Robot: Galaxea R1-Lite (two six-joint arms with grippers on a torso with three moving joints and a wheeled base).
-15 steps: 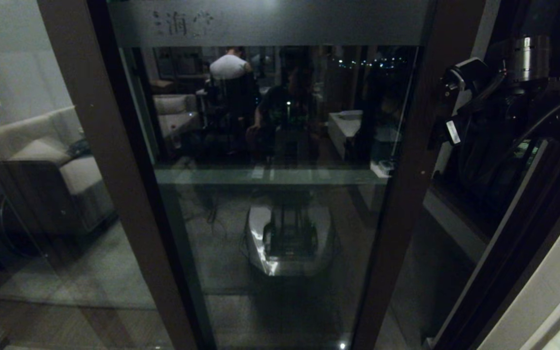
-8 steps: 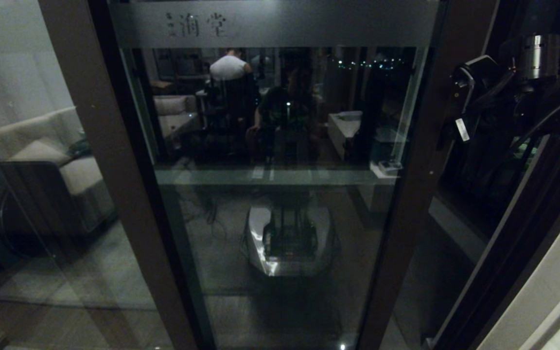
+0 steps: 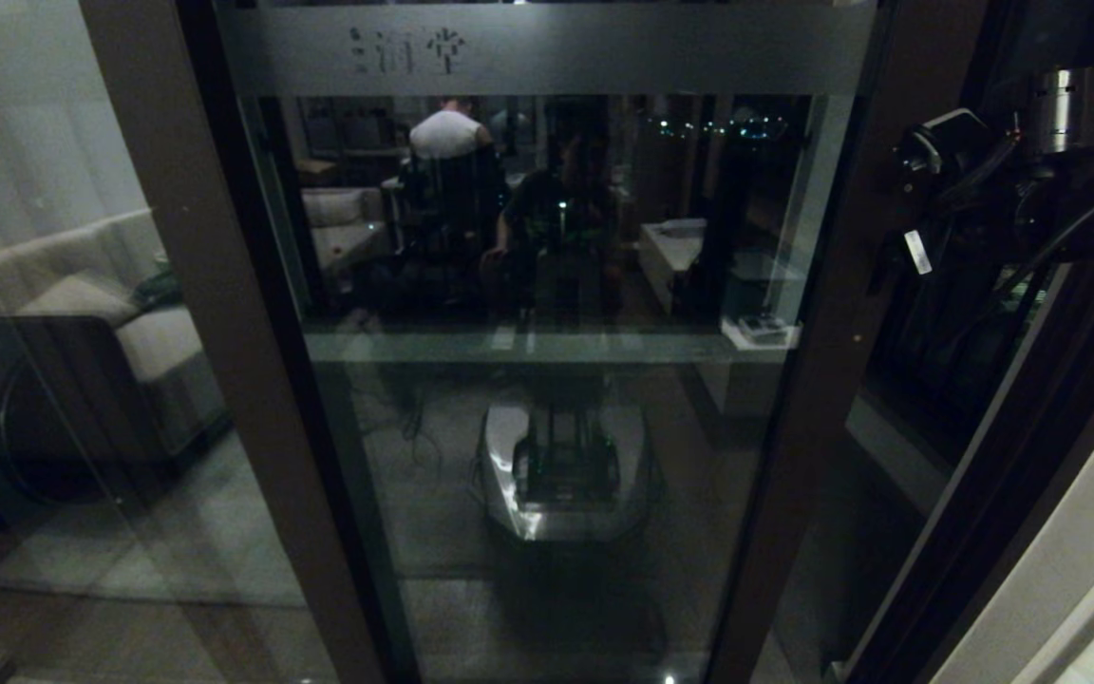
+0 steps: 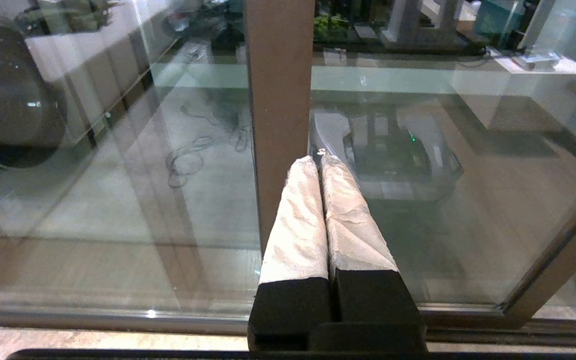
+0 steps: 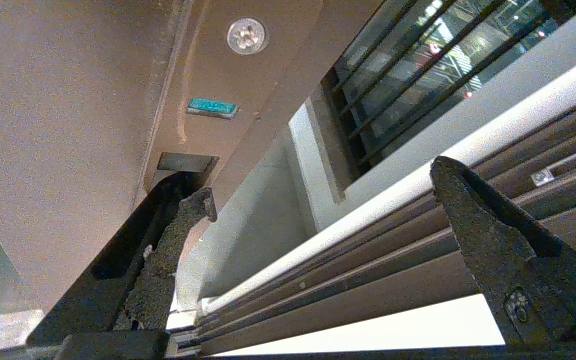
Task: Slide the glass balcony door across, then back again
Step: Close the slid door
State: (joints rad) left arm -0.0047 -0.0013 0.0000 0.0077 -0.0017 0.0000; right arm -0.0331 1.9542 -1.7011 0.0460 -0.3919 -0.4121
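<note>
The glass balcony door fills the middle of the head view, with a frosted top band bearing characters and dark brown stiles. My right arm reaches to its right stile. In the right wrist view my right gripper is open, and one of its fingers is hooked in the stile's recessed black handle. My left gripper, with white-wrapped fingers pressed together, is shut on nothing. It points at a brown stile low before the glass.
A fixed glass panel reflecting a sofa stands at the left. The dark door frame and tracks and a pale wall lie to the right. A gap shows balcony railing bars. The floor track runs below the glass.
The door has slid to the right; its right stile and the characters on the band have shifted that way, and my right arm has moved right with it.
</note>
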